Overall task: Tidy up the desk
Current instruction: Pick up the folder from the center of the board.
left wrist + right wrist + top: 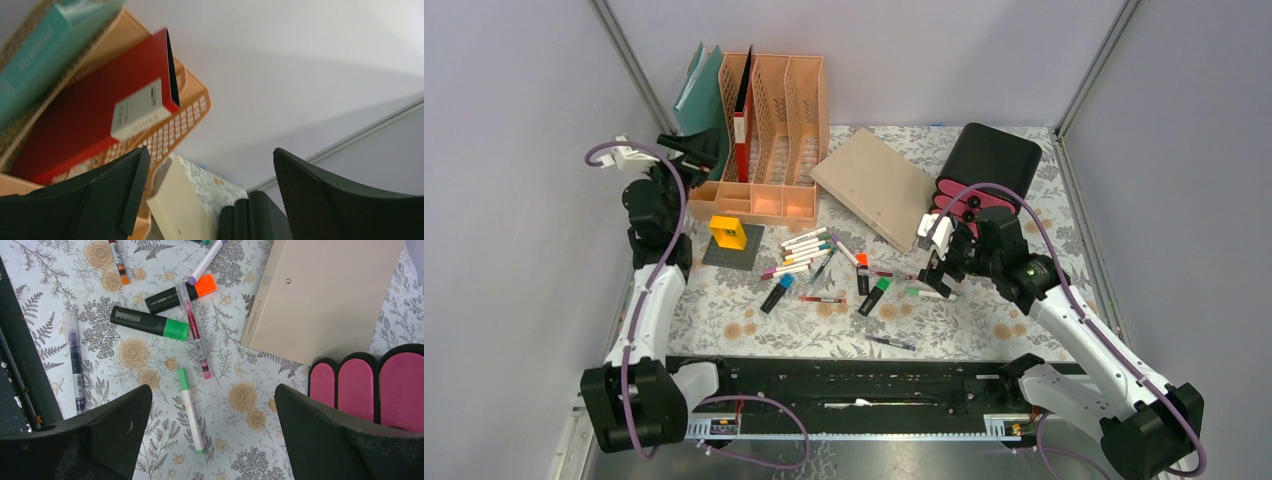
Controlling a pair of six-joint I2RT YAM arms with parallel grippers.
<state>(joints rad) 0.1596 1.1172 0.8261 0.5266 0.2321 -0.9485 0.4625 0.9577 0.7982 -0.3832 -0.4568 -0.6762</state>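
Loosely, slim cylindrical markers (802,243) litter the floral cloth desk (984,320).

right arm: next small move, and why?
Probably lower the right gripper straight down around the green-capped white pen. The gripper is open and empty. The pen lies loose on the desk, roughly below the gap between the fingers and apart from the pink pen and the green highlighter, so a clean pick looks likely.

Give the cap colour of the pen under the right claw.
Green cap; best in right wrist view.
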